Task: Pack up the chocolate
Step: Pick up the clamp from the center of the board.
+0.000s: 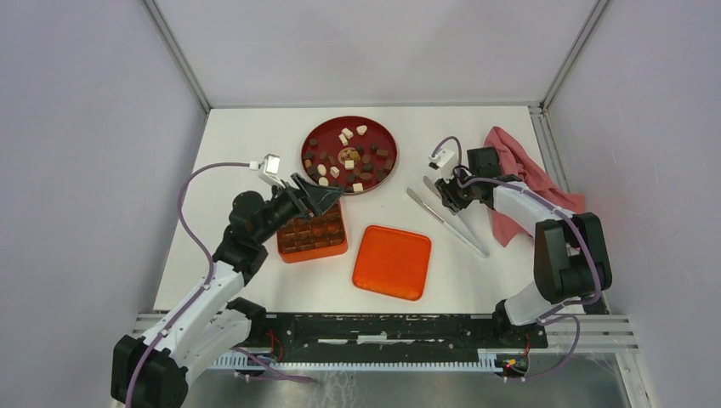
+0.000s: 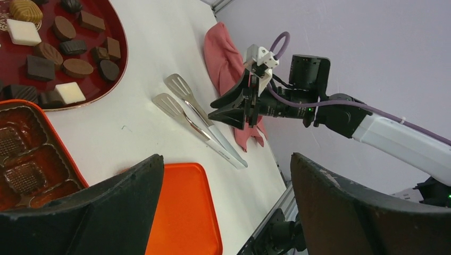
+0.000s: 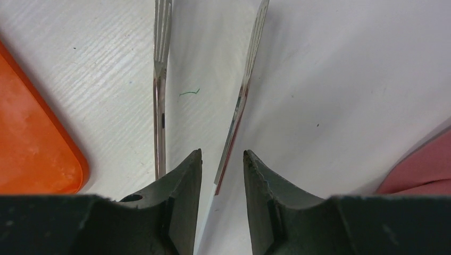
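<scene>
Evidently the step in hand was fetching the tool, not yet the packing itself. In the top view the chocolate (image 1: 349,157) lay loose on the red plate (image 1: 308,144) at the far middle of the table, mostly dark pieces with a few cream ones. The orange box (image 1: 313,236) sat just on the near side of the plate, with its lid (image 1: 392,261) beside it to the right. The left gripper (image 1: 321,200) hung over the box's far edge. The right gripper (image 1: 448,197) sat low over the middle of the tongs (image 1: 468,238), near a pink cloth (image 1: 527,170). Whether the brown squares in the box were pieces or bare cups could not be made out from there.

The left wrist view showed that arm's jaws spread wide with nothing between them. Only a corner of the box was in frame.

The right wrist view showed its jaws standing at a narrow gap, with one tong arm running into that gap and the other passing outside the left finger. The pads were not yet pinching metal — white table showed on both sides of the arm in the gap. The next move, by my reckoning, called for a firm hold that squeezed both arms together, then a lift clear of the table — only after that a reach towards the plate.
</scene>
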Motion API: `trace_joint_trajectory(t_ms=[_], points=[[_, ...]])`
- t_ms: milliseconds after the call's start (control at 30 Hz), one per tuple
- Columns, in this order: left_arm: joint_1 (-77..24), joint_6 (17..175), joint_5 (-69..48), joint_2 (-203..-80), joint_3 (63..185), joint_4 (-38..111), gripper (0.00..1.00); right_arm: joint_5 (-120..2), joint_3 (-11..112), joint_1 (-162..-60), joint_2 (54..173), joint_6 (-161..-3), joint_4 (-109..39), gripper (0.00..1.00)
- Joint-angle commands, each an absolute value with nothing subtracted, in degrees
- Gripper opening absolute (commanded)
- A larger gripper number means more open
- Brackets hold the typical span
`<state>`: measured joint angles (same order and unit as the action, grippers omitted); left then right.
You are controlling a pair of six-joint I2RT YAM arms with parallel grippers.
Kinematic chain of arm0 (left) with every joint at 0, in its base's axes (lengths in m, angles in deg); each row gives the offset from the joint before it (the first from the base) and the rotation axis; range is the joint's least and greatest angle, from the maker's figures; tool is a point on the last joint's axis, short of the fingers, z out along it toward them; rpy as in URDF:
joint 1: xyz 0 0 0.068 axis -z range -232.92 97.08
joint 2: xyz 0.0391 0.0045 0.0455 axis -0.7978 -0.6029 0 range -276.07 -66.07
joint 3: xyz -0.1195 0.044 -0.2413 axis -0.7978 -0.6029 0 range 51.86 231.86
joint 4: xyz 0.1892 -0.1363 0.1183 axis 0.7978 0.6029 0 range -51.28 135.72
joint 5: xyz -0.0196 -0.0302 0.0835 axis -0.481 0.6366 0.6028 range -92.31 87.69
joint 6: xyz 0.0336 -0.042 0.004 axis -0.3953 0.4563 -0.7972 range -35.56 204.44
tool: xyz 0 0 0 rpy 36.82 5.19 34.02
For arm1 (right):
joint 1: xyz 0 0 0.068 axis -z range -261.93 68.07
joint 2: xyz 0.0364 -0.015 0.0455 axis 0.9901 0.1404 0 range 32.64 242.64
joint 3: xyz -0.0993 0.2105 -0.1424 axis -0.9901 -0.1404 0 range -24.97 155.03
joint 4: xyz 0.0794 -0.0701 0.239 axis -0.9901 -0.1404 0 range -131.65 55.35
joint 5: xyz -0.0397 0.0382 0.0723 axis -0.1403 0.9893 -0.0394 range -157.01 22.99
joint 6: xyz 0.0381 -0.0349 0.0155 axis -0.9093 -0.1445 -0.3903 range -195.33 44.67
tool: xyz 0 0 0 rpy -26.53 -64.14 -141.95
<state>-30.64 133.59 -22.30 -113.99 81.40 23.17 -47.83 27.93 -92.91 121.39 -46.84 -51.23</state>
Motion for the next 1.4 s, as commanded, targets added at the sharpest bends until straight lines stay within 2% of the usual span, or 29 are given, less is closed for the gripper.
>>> trace_joint_trajectory(t_ms=[0,233,533,900,1133,1267,1367], points=[[-30.41,134.78,-23.42,-113.28,79.66,16.95,0.93,-46.60,28.69,-92.05,123.32,-47.90,-50.08,0.40],[-29.89,135.77,-25.51,-116.06,78.49,11.71,0.90,-48.16,28.64,-92.03,126.24,-48.00,-49.57,0.40],[-29.02,136.13,-25.68,-118.27,78.13,8.11,0.88,-48.76,28.58,-91.35,129.12,-48.26,-49.39,0.29],[-25.08,138.66,-24.38,-119.37,75.96,0.20,0.86,-47.85,28.55,-90.62,131.51,-48.88,-49.48,0.29],[-19.60,138.67,-21.09,-120.04,74.50,-4.31,0.85,-45.51,28.64,-89.90,129.06,-49.81,-49.61,0.01],[-16.81,137.92,-22.51,-121.87,73.15,-11.24,0.83,-37.17,28.43,-87.34,124.15,-52.02,-50.09,0.00],[-16.34,138.04,-25.22,-123.29,71.75,-18.50,0.82,-25.08,26.84,-85.59,118.94,-53.62,-49.46,0.00]])
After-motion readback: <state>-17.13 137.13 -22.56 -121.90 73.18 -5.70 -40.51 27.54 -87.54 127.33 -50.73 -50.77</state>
